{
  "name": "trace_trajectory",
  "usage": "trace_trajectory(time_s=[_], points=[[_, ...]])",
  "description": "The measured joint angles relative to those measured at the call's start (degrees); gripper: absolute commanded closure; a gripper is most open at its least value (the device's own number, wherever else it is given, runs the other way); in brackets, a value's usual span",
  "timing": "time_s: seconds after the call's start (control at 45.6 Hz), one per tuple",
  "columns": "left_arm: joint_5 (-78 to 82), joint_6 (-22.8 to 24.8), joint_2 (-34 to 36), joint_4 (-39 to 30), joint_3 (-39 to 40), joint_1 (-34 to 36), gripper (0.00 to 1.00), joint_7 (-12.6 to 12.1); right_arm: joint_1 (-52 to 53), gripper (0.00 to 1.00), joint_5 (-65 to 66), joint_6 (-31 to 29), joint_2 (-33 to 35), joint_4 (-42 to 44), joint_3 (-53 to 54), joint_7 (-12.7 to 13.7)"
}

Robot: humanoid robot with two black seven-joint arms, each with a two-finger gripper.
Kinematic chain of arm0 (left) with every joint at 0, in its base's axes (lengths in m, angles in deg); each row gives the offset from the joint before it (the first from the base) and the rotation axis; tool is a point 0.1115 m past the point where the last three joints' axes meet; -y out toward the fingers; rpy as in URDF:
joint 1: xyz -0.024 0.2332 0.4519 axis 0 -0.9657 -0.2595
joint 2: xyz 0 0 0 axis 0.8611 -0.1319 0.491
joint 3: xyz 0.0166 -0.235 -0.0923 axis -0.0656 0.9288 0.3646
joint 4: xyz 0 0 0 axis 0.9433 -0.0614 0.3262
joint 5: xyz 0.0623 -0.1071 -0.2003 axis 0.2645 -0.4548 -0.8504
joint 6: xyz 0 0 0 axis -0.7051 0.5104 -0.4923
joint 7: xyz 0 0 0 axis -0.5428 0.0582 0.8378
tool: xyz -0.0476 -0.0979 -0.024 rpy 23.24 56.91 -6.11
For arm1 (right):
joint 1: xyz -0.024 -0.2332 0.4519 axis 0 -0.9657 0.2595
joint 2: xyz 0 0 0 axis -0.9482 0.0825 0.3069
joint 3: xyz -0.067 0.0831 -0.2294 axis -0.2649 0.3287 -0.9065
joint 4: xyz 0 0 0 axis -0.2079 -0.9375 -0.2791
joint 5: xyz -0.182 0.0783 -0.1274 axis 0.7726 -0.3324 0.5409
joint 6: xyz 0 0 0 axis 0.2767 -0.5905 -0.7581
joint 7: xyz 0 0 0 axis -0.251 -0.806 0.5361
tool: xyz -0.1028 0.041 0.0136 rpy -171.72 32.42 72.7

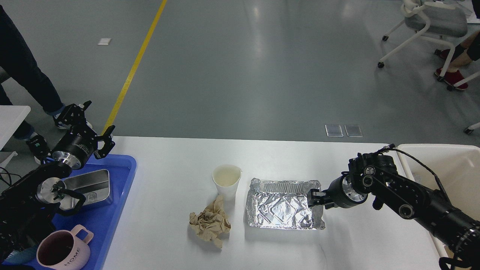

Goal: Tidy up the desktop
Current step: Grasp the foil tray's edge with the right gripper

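One cup (226,180), one foil tray (284,204)

A robot's right gripper (314,198) apparently pinches a foil tray's (283,205) right rim on a white desktop (172,165), beside a paper cup (226,181) and crumpled napkin (210,223).

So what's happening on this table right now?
A two-armed robot is tidying a white desktop. Its right gripper is at the right rim of an empty foil tray, though whether it grips the rim is unclear. A paper cup and a crumpled brown napkin sit loose beside the tray. The left gripper hangs open above a blue tray holding a metal box and pink mug.
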Motion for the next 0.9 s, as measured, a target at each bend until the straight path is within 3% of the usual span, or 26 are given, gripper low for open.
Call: trace_trajectory(time_s=[0.11,0.548,0.899], points=[[0.0,0.0,0.6,0.0,0.0,-0.1,0.03,0.0,-0.2,1.0,-0.8,0.4,0.0,0.0,0.3,1.6],[0.0,0.0,0.8,0.0,0.0,-0.2,0.03,0.0,-0.1,1.0,-1.3,1.8,-0.1,-0.6,0.7,2.0],[0.0,0.1,0.9,0.0,0.0,-0.5,0.03,0.0,0.5,1.0,-4.8,1.4,2.0,-1.8,0.9,4.4]])
